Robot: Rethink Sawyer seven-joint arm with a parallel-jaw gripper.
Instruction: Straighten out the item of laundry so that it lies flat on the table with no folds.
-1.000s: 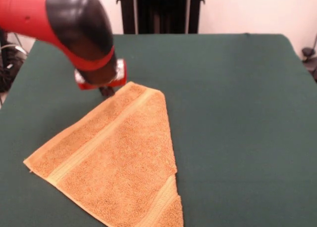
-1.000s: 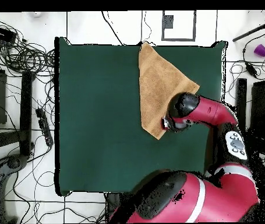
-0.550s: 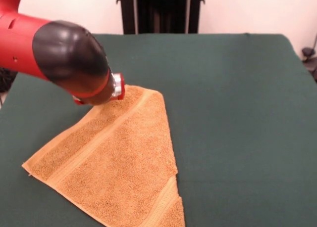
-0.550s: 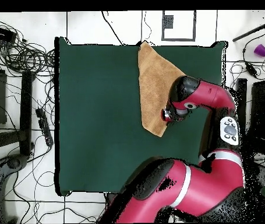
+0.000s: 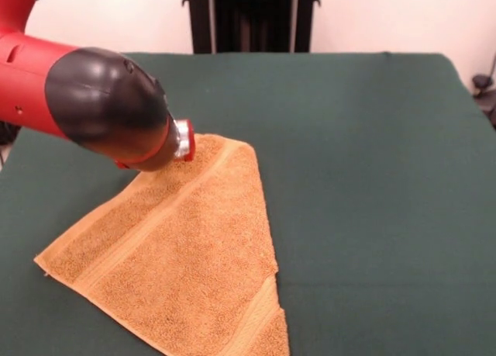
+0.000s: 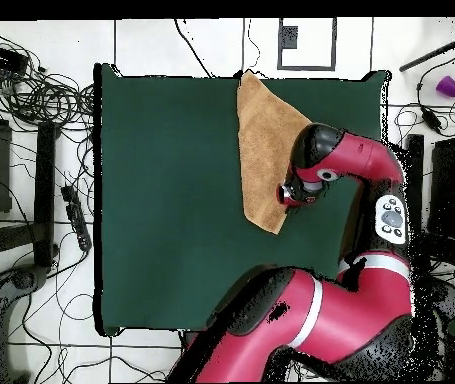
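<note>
The item of laundry is an orange-yellow terry towel, folded over into a rough triangle, with a woven band running along its left side. It lies on the dark green table, reaching the picture's lower edge. In the overhead view the towel sits near the table's upper edge. The arm's black and red wrist hovers at the towel's far left edge and hides the gripper in the front view. From overhead, the gripper is over the towel's right edge, near its lower corner.
A black stand rises behind the table's far edge. Cables and equipment lie on the floor left of the table in the overhead view, and a purple cup sits on the floor at the right.
The wrist has shifted slightly over the towel's far edge and now covers the gripper. The towel's far corner has shifted slightly.
</note>
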